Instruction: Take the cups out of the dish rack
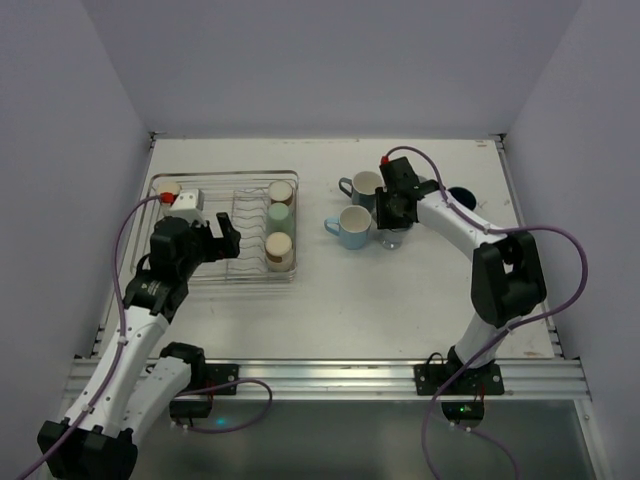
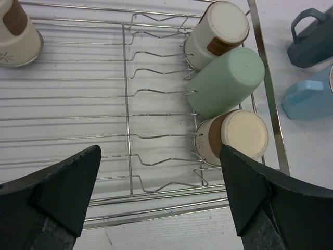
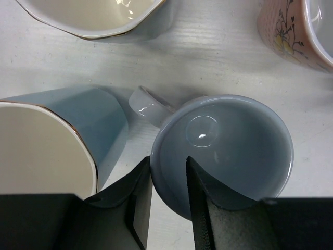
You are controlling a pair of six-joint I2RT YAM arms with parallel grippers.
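On the table (image 1: pixel 380 300) to the right of the dish rack (image 1: pixel 225 173), four mugs stood upright and unloaded: grey-teal mug (image 1: pixel 362 186), light blue mug (image 1: pixel 352 227), navy mug (image 1: pixel 460 197), and a pink mug (image 3: pixel 291 31) seen only in the right wrist view.

Right gripper (image 3: pixel 168 162): jaws partly open and opening, letting go of the near wall of a small grey-blue mug (image 3: pixel 223 146), one finger inside the rim and one outside. The mug sat upright just beside the light blue mug, its handle pointing toward it. It looked to be resting on the table, though contact could not be confirmed.

Left gripper (image 2: pixel 160 151): fingers wide apart, holding nothing, hovering over the plate-slot wires of the rack.

Remaining in rack, four tumblers:
- far beige tumbler (image 2: pixel 218 31), pale green tumbler (image 2: pixel 226 80) and near beige tumbler (image 2: pixel 231 138), tipped in a row along the right end;
- a cream tumbler (image 2: pixel 15 31) alone in the far left corner.

Judgement: about half done, five out counting the mug at the right jaws, four to go. The near beige tumbler lay closest to the open left fingers.
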